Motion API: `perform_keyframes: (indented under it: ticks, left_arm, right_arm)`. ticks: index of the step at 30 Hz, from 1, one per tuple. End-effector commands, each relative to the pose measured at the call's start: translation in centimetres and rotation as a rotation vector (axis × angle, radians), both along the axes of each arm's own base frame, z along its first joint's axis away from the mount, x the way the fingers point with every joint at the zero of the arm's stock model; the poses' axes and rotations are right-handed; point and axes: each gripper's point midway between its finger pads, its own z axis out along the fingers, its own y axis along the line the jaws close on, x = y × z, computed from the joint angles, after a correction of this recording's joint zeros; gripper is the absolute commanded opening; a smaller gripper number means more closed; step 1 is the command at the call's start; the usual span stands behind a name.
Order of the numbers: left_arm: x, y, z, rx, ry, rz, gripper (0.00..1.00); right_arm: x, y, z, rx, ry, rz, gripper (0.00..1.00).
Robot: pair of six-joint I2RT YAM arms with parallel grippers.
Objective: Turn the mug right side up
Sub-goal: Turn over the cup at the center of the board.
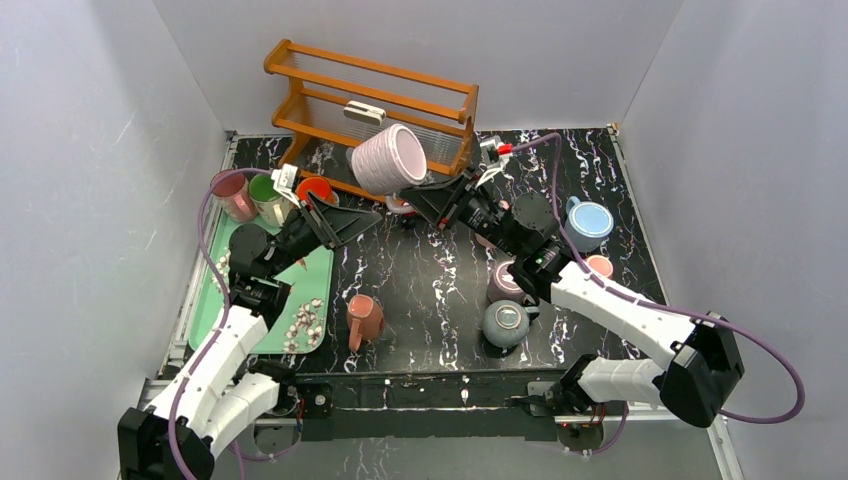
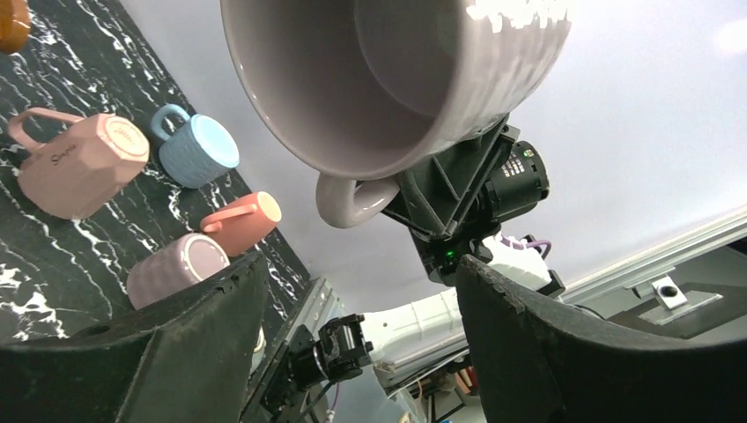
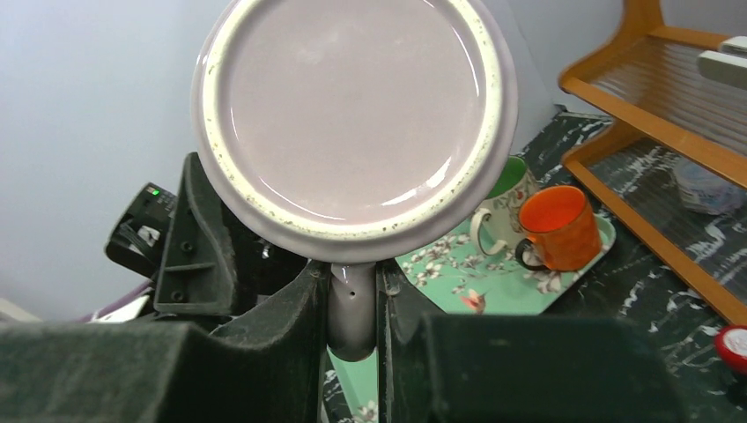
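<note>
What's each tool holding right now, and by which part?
The right tool grips the lilac mug by its handle, with the mug raised in the air. The left tool is open near it, holding nothing.

bright even light; glare on mug point(image 2: 396, 84)

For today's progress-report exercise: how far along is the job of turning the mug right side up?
Done: the large lilac ribbed ceramic mug is up off the black marbled table, its handle pinched in the right gripper. In hand: it hangs on its side, mouth facing the open left gripper. Left: tip it mouth-up and set it down.
</note>
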Motion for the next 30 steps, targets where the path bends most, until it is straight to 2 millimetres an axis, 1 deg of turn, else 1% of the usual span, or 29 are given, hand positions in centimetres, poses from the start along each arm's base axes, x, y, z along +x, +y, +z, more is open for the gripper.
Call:
perform_keyframes:
  ticks: [1, 5, 9, 13, 15, 18, 19, 21, 26, 30]
  left_arm:
    - [-0.5, -0.6, 2.8, -0.064, -0.086, -0.011, 0.74]
    - [-1.4, -1.5, 3.9, -0.092, -0.133, -0.054, 0.69]
    - [-2.3, -2.0, 5.0, -0.091, -0.200, -0.071, 0.68]
    - [-2.9, -2.3, 6.0, -0.114, -0.232, -0.093, 0.66]
    - [-3.2, -2.4, 6.8, -0.137, -0.257, -0.105, 0.61]
    - [-3.6, -2.5, 7.7, -0.156, -0.289, -0.106, 0.52]
    - [-3.7, -2.5, 7.9, -0.160, -0.298, -0.104, 0.50]
    - [-3.8, -2.7, 8.3, -0.166, -0.311, -0.101, 0.49]
    - [-4.2, -3.4, 8.6, -0.154, -0.333, -0.150, 0.48]
    - [-4.1, -3.1, 9.0, -0.188, -0.340, -0.117, 0.45]
  right_arm:
    - [-3.5, -1.7, 11.4, 0.295, -0.216, 0.084, 0.01]
    - [-4.7, -1.4, 12.1, 0.303, -0.235, 0.148, 0.01]
    - [-6.7, -1.3, 12.7, 0.308, -0.276, 0.239, 0.01]
    - [-8.1, -1.3, 12.9, 0.315, -0.296, 0.311, 0.01]
    - [-8.8, -1.3, 12.9, 0.328, -0.299, 0.346, 0.01]
    - [-9.3, -1.3, 12.6, 0.332, -0.299, 0.371, 0.01]
    - [-9.4, -1.3, 12.6, 0.331, -0.304, 0.373, 0.01]
    - [-9.4, -1.0, 12.3, 0.321, -0.311, 0.382, 0.01]
    - [-9.9, -1.0, 11.9, 0.313, -0.322, 0.408, 0.01]
    - [-9.7, -1.0, 11.7, 0.325, -0.306, 0.404, 0.01]
